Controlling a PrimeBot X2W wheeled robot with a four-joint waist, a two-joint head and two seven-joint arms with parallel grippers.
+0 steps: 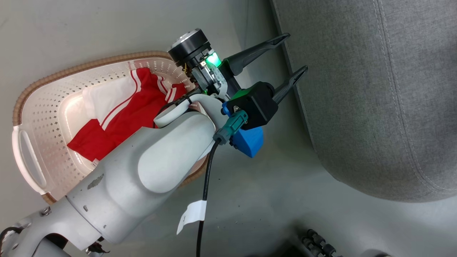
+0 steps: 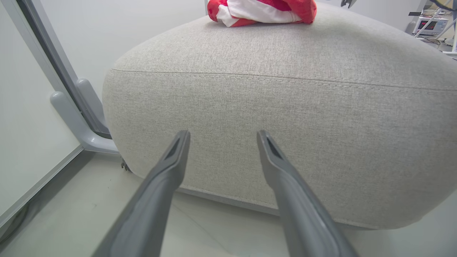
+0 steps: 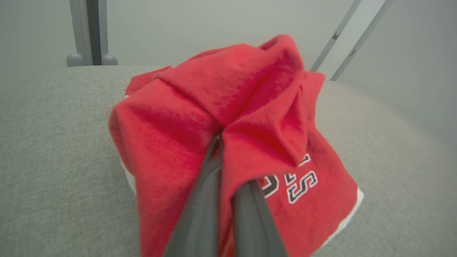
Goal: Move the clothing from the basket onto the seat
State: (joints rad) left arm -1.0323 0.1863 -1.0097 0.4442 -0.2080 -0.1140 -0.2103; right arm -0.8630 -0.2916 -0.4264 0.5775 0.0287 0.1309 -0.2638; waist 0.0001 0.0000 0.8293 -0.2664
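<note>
1. Eyes on the left end effector (image 1: 296,51): released, fingers spread wide, nothing between them.
2. Hanging over the floor (image 1: 267,185), between basket (image 1: 46,107) and seat (image 1: 375,89), tips aimed at the seat's side.
3. Down in the basket, spotting one red garment (image 1: 132,117) with white stripes, crumpled on the bottom, partly hidden behind the left arm.
4. Over to the right end effector (image 3: 221,153): clenched on the lettered garment (image 3: 185,107), red fabric folded over the fingers.
5. Finding that lettered garment heaped on top of the seat, letters showing on its near side.
</note>
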